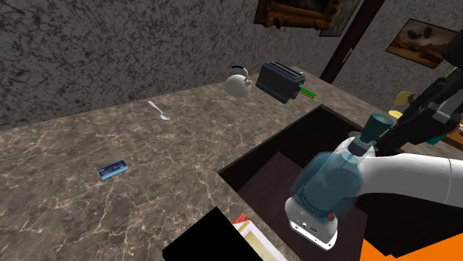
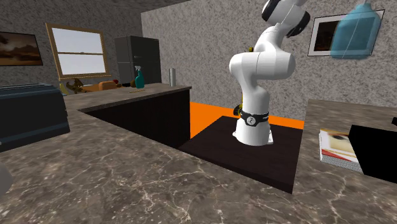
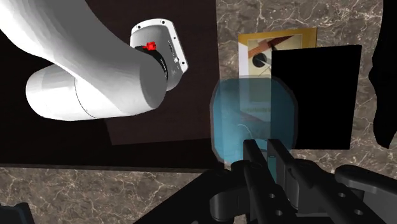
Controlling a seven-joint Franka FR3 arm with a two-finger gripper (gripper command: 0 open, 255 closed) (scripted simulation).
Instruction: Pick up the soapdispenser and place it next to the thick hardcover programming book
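Black two-finger gripper (image 3: pixel 263 151) clamps the neck of the translucent blue soap dispenser bottle (image 3: pixel 251 114), aloft. The wrist view looks down on the yellow-covered book (image 3: pixel 278 46) beside a flat black shape (image 3: pixel 315 95).

Rough grey walls (image 1: pixel 89 52) carry framed pictures (image 2: pixel 18 49). A window (image 2: pixel 79 54) stands beside a dark fridge (image 2: pixel 137 57). The floor (image 2: pixel 211 111) is orange.

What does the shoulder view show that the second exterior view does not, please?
Shoulder view's own: a silver spoon and a small blue card on the brown marble counter. Second exterior view's own: a wood-framed window, a tall dark fridge and a teal spray bottle. Shared: the translucent blue soap dispenser, the white arm, the flat light-coloured book.
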